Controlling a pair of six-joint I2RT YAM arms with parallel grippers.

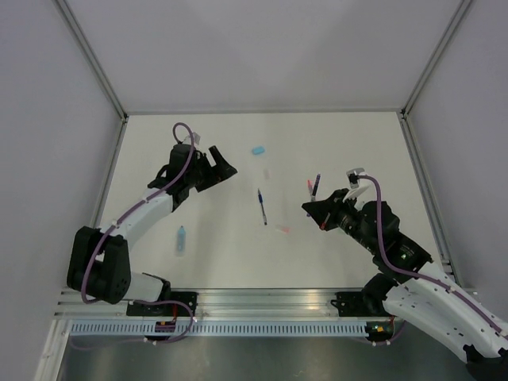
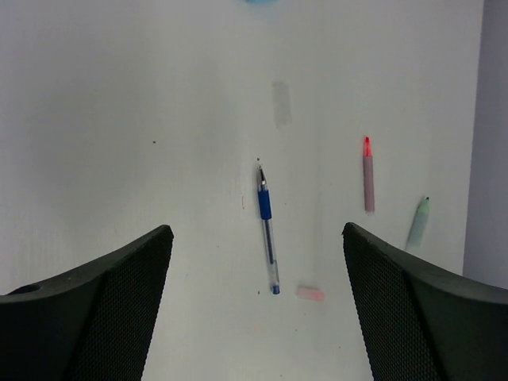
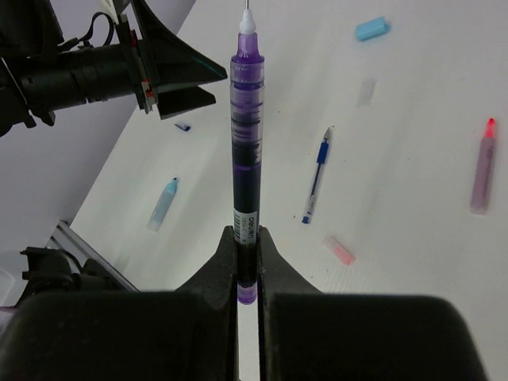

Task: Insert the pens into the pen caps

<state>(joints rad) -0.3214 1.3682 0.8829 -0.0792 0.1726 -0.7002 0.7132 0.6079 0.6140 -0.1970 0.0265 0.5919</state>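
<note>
Above the right half of the surface (image 1: 357, 143), the right end effector (image 3: 248, 266) is clamped on the tail of a dark purple pen (image 3: 246, 151). The writing tip points forward and clear of the fingers, presumably so that the free end can be steered into a cap.

The left end effector (image 2: 255, 228) hangs with its fingers spread wide and nothing between them. It faces the middle of the surface, seemingly ready to take up a cap and present it.

Five pens can be counted:
- the held purple one
- a blue-gripped pen (image 2: 267, 230) lying at the centre
- a pink pen (image 2: 368, 175) beside it
- a pale green marker (image 2: 417, 222) just beyond that
- a pale blue marker (image 3: 163, 205) lying apart near the left arm's base

Three caps are plain:
- a light blue cap (image 1: 257, 149) at the far side
- a pink cap (image 2: 310, 294) just past the blue pen's tail
- a faint translucent one (image 2: 281, 103)

A tiny dark piece (image 3: 183, 125) may be a fourth, too small to tell. No pen looks capped yet.
</note>
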